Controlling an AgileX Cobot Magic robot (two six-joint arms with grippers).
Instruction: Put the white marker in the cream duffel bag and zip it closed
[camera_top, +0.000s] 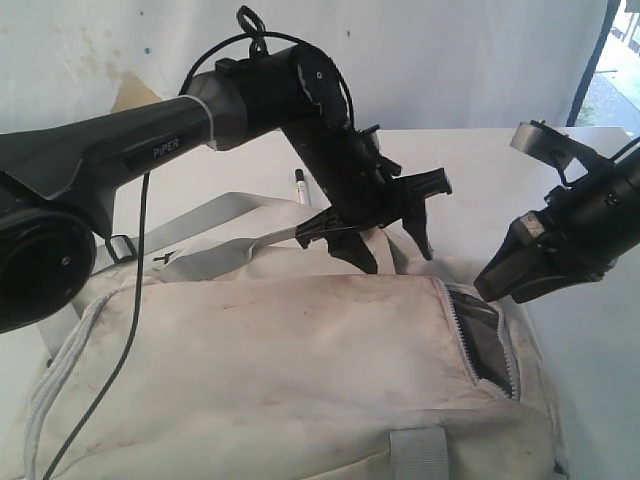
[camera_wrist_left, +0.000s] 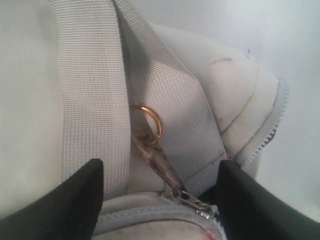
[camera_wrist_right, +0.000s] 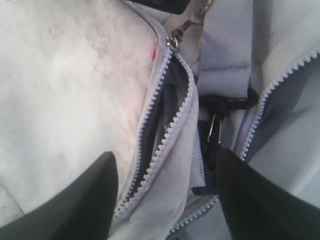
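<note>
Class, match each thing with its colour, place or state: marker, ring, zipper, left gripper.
Things:
1 marker
2 ring
3 zipper
4 left gripper

Descriptions:
a gold
b teeth apart
c on the table behind the bag
d fingers spread, above the bag

Pairs: 1-c, 2-a, 3-b, 4-d

White table (camera_top: 480, 160), stained white wall (camera_top: 450, 60) behind

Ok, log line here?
left gripper: open over bag | right gripper: open at zipper | marker: outside bag | zipper: partly open
</note>
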